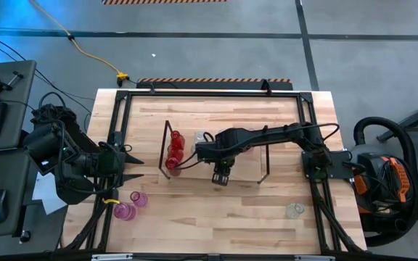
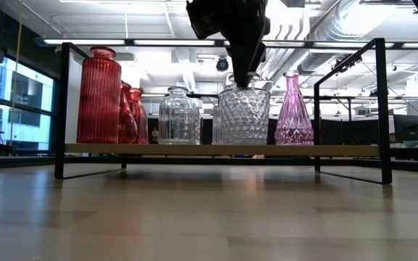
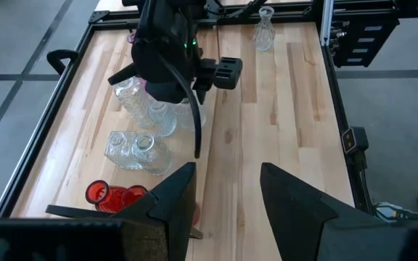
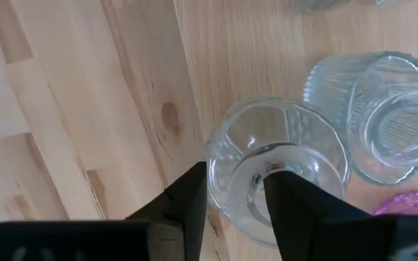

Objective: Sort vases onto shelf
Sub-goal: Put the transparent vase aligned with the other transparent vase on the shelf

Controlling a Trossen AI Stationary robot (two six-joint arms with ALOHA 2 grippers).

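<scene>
The shelf (image 2: pixel 194 149) stands mid-table and bears red vases (image 2: pixel 98 94) at one end, then clear vases (image 2: pixel 178 116) and a pink vase (image 2: pixel 292 109). My right gripper (image 1: pixel 221 174) points straight down over a clear diamond-cut vase (image 2: pixel 243 116) standing on the shelf board. It is open, one finger outside that vase's mouth (image 4: pixel 267 174) and the other over its opening. A ribbed clear vase (image 4: pixel 383 116) stands beside it. My left gripper (image 3: pixel 227 192) hovers open over the table's left side (image 1: pixel 125 168), with nothing between its fingers. My right gripper comes from above, with its fingers (image 4: pixel 191 203) straddling one side of the rim of the clear diamond-cut vase. The vase stands upright on the shelf board. Whether the fingers touch the glass I cannot tell.
Two pink vases (image 1: pixel 129 205) stand on the table near its left front, by my left arm. One small clear vase (image 1: pixel 294 210) stands near the right front. A black metal frame (image 1: pixel 115 130) edges the table. Bare wood lies in front of the shelf.
</scene>
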